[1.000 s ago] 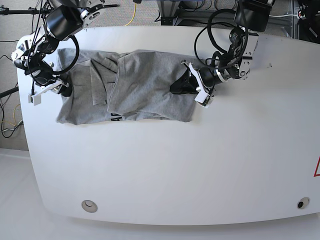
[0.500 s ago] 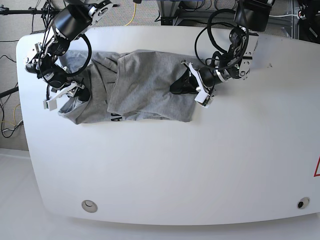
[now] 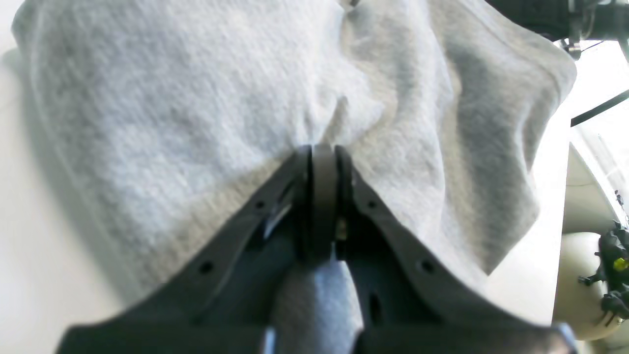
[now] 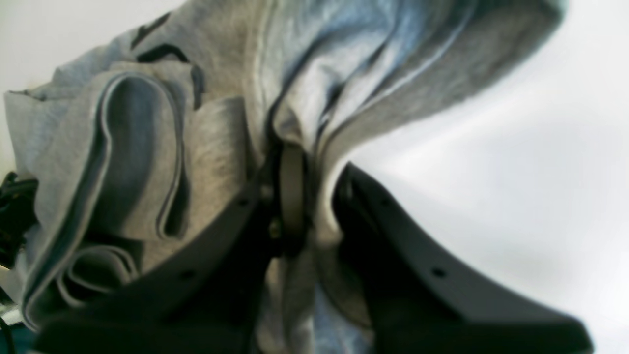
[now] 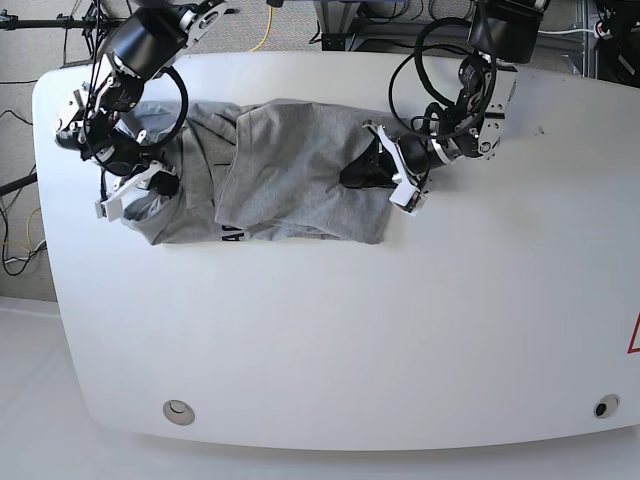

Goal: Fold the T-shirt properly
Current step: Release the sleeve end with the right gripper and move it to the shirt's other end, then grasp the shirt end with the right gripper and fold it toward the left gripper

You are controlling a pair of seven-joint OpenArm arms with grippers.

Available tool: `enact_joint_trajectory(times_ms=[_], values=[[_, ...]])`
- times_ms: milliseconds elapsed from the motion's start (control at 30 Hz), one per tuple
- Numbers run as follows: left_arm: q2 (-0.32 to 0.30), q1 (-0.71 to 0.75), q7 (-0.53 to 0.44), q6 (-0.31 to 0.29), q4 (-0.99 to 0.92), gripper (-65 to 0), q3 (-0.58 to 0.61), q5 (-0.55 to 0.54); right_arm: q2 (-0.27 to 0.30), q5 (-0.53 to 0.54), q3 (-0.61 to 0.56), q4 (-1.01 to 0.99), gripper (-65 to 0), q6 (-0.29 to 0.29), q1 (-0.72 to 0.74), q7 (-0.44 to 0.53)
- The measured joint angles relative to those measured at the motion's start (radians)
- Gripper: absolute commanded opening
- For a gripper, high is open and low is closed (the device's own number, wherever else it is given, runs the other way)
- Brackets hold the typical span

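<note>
The grey T-shirt [image 5: 290,170] lies rumpled across the far part of the white table [image 5: 330,330], with a bit of black lettering [image 5: 232,235] at its near edge. On the right of the base view, my left gripper [image 5: 366,176] is shut on the shirt's right edge. In the left wrist view its jaws [image 3: 323,150] meet where the cloth [image 3: 172,98] puckers. On the left, my right gripper [image 5: 162,186] is shut on the bunched left side. In the right wrist view, folds of the T-shirt [image 4: 137,147] run between its fingers [image 4: 304,162].
Two round holes [image 5: 178,411] [image 5: 604,407] sit near the table's front edge. A red mark [image 5: 634,335] shows at the right edge. Cables and stands [image 5: 300,20] crowd the floor behind the table.
My right gripper has moved right and slightly toward the front, pushing the shirt's left side into a bunch, and has closed on it. The left arm has not moved.
</note>
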Motion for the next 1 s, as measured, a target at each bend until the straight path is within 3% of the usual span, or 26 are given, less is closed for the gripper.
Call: enact_joint_trajectory(times_ms=[267,533,1000], values=[[0.000,0.000,0.000,0.000,0.000,-65.0,0.000,0.000,-0.011,-0.068,-0.150,0.218,-65.0,-0.011,-0.067,-0.077],[0.015,-0.001,0.003,0.004,0.000,-65.0,-0.003,0.002,-0.051,-0.055,-0.276,0.413,-65.0,-0.011,-0.085,-0.089],[0.017,-0.003,0.004,0.004,0.000,-65.0,-0.003,0.004,-0.094,-0.063,-0.483,0.458,-65.0,-0.011,-0.093,-0.097]])
